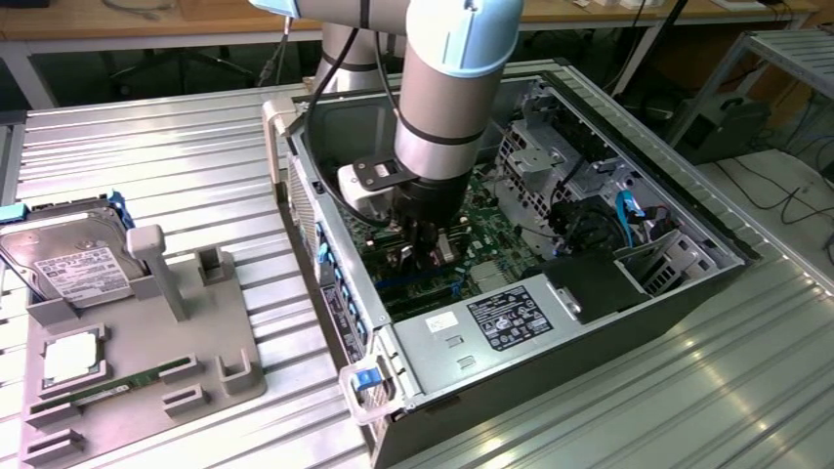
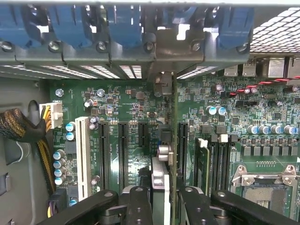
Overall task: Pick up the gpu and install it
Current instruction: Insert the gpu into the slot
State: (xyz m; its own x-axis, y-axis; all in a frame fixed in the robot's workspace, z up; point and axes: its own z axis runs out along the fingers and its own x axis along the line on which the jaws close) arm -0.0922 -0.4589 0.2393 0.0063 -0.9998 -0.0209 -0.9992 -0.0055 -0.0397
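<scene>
1. Gpu (image 2: pixel 165 178) sits edge-on between our gripper (image 2: pixel 161 199) fingers, held upright inside the open computer case (image 1: pixel 729 244), over the green motherboard (image 2: pixel 262 136).
2. We read its long axis in the wrist view as running straight from the fingers toward the rear wall of the case, where the blue slot clips (image 2: pixel 124 23) line the bracket openings; it lies parallel to the black expansion slots (image 2: pixel 123 154) beside it.
3. We judge the relation that counts to be the card's lower edge against the slot directly beneath it: the card looks lined up between two neighbouring slots' lines, but whether it is already seated or just above we cannot tell.
4. Our jaws are clamped on the gpu, the black fingers (image 2: pixel 138 206) pressing either face of the thin card.
5. In the exterior view we see the arm (image 1: pixel 450 88) reaching steeply down into the middle of the case, the gripper (image 1: pixel 431 244) low over the board, with the card largely hidden behind it.
6. That view also shows what the wrist camera misses: the grey fixture tray (image 1: pixel 229 322) on the table at the exterior view's left, carrying the hard drive (image 1: pixel 78 264) and memory stick (image 1: pixel 111 386).
</scene>
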